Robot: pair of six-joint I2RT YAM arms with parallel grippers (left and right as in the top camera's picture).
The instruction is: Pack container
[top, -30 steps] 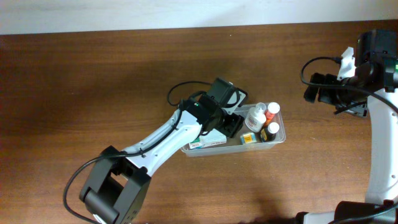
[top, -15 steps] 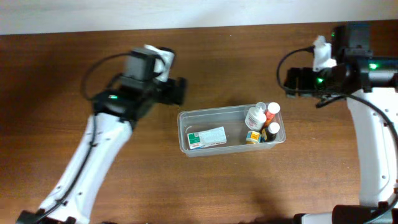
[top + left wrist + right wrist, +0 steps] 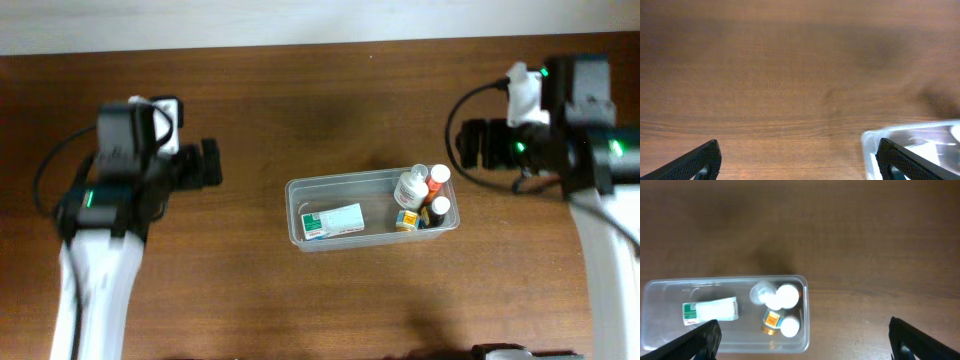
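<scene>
The container (image 3: 293, 206), a clear shallow tub, sits mid-table. A white and green box (image 3: 332, 221) lies flat in its left half. Small bottles (image 3: 411, 188) with white caps cluster at its right end beside a small yellow box (image 3: 401, 221). My left gripper (image 3: 211, 164) hovers open and holding nothing, well left of the tub. Only the tub's corner (image 3: 868, 146) shows in the left wrist view, by the right finger (image 3: 901, 161). My right gripper (image 3: 466, 145) is open and holds nothing, above and right of the tub. The right wrist view looks down on the container (image 3: 725, 281), box (image 3: 710, 311) and bottles (image 3: 782, 296).
Bare brown wooden tabletop (image 3: 300, 110) surrounds the tub on all sides. A pale wall strip (image 3: 250, 20) runs along the far edge. Black cables loop off both arms near the wrists.
My left arm pulled out of the tub and swung far left, its jaws opening. The box stayed behind in the tub. The right arm shifted a little.
</scene>
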